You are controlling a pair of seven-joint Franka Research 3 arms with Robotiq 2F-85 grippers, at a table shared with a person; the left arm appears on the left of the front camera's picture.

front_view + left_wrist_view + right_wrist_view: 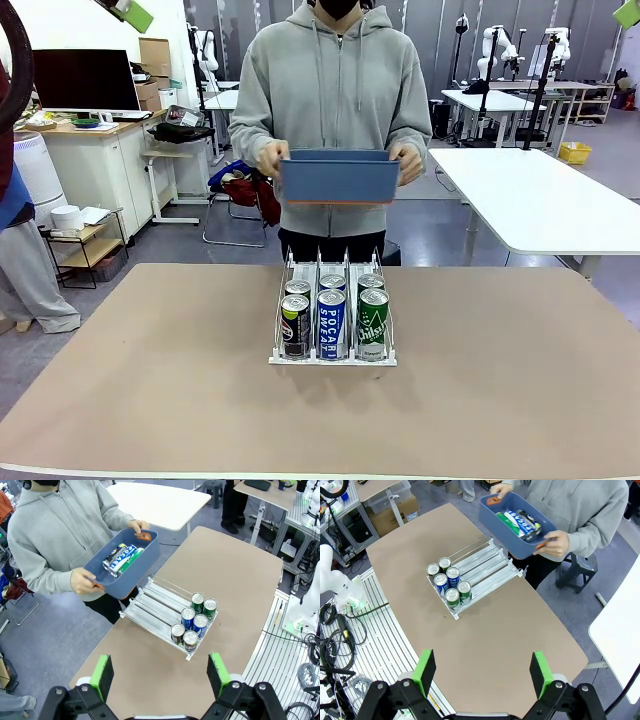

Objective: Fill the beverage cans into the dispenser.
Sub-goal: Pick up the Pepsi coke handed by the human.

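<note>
The dispenser (333, 265) stands mid-table, a white rack with wire dividers. Several beverage cans stand at its front lip in two rows: a dark one (295, 326), a blue one (331, 322) and a green one (373, 322) lead their lanes. A person at the far side holds a blue bin (340, 180) above the table edge. More cans (120, 559) lie inside the bin (136, 575). My left gripper (160, 676) hangs open high above the table, well short of the dispenser (150, 605). My right gripper (482, 672) is open too, high up and well short of the dispenser (487, 565) and the bin (502, 534).
The brown table (150, 380) has free surface on both sides of the rack and in front of it. The person's hands (270, 157) grip the bin's two ends. A white table (560, 200) stands behind on the right.
</note>
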